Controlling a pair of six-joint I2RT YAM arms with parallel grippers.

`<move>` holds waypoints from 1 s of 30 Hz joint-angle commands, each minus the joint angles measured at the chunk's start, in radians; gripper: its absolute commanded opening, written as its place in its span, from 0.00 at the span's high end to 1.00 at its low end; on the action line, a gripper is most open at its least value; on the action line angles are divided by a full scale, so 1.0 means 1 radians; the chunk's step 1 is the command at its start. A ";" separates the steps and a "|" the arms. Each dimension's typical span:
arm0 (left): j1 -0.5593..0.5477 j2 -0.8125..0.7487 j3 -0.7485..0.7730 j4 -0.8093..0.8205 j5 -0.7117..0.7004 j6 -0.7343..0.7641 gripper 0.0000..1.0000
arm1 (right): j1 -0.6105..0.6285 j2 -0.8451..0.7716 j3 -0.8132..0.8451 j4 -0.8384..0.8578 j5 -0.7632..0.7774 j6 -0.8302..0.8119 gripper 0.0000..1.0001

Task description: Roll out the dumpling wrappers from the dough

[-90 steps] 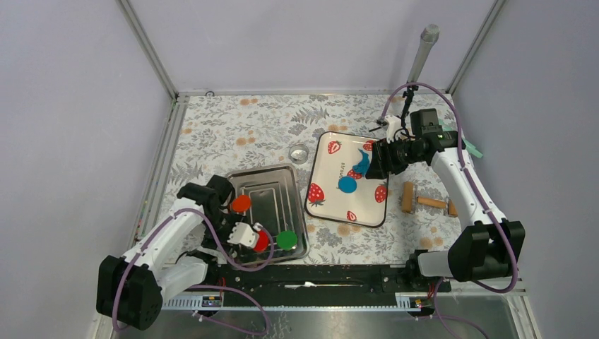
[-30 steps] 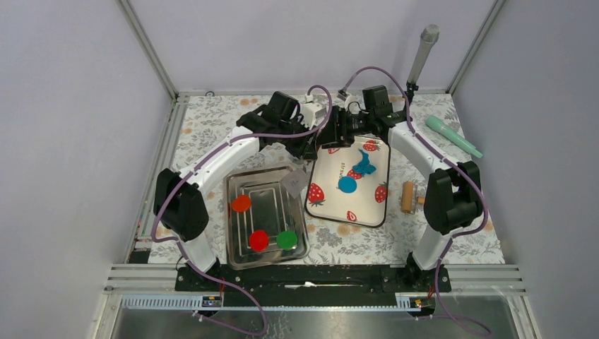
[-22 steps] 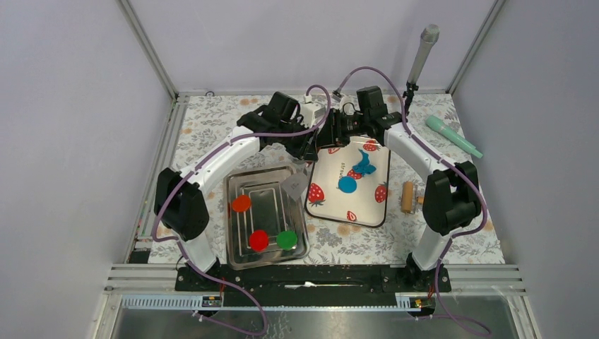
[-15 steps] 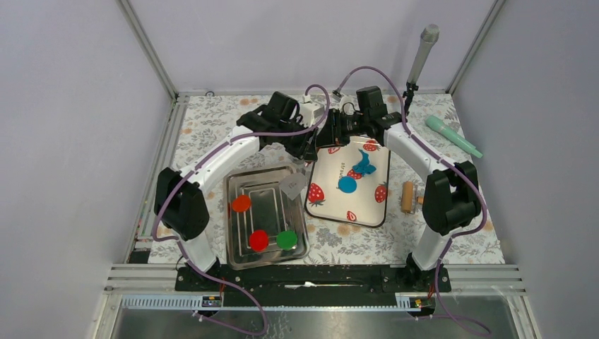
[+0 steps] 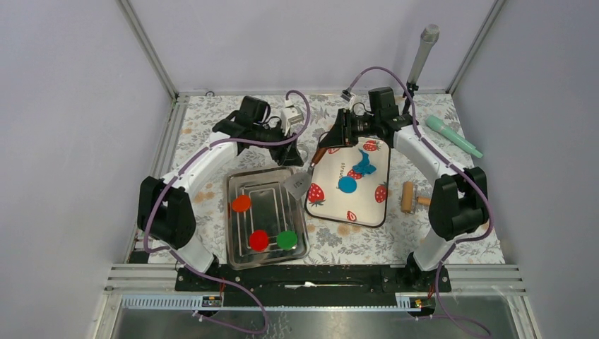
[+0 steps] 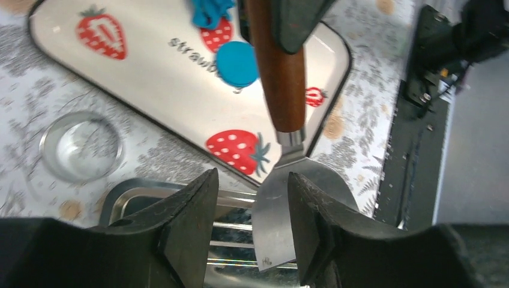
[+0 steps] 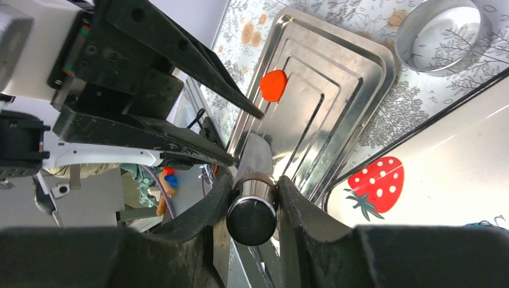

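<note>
Over the tabletop, just left of its middle, our left pincer (image 5: 286, 134) hangs with jaws apart, gripping nothing. The metal tray (image 5: 234, 185) sits toward the near edge. Our right pincer (image 7: 252, 197) is clamped on the wooden handle of the spatula (image 6: 281, 90), whose blade slants over the gap between the two trays. The dough (image 5: 364, 164), a ragged blue lump, lies in the strawberry tray's (image 5: 332, 203) far half, with a round blue disc (image 5: 347, 184) just beside it.
</note>
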 commanded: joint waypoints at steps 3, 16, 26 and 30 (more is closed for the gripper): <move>-0.034 0.052 0.112 -0.121 0.242 0.163 0.49 | 0.000 -0.102 -0.023 0.073 -0.138 -0.028 1.00; -0.078 0.098 0.148 -0.216 0.254 0.235 0.68 | -0.017 -0.125 -0.031 0.078 -0.148 -0.038 1.00; -0.081 0.125 0.167 -0.217 0.262 0.209 1.00 | -0.024 -0.141 -0.036 -0.024 -0.106 -0.114 0.93; -0.099 0.122 0.186 -0.296 0.225 0.297 1.00 | -0.023 -0.111 0.049 -0.274 -0.093 -0.321 0.67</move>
